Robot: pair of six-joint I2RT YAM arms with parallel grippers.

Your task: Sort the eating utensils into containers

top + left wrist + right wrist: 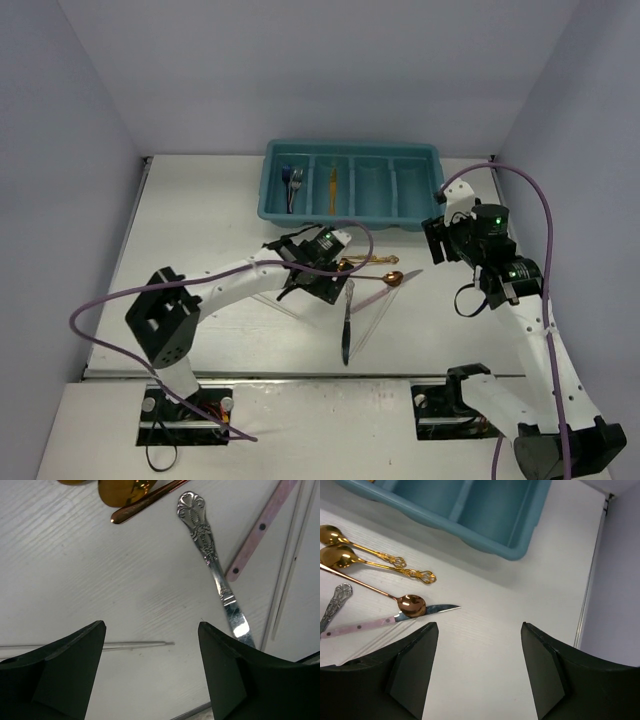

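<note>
The teal tray (268, 205) stands at the back, with a silver fork (294, 186) in its leftmost compartment and a gold utensil (333, 188) in the second. On the table lie two gold spoons (370, 556), a copper spoon (412, 605), a pink-handled knife (365, 625), a silver knife (210, 555) and pale sticks (290, 560). My left gripper (152, 627) is open and empty, low over bare table just left of the silver knife. My right gripper (479, 627) is open and empty, right of the copper spoon and near the tray's right end (515, 555).
A thin pale stick (125, 644) lies between my left fingers' tips. The table's right edge and wall (592, 580) are close to my right gripper. Purple cables loop over both arms.
</note>
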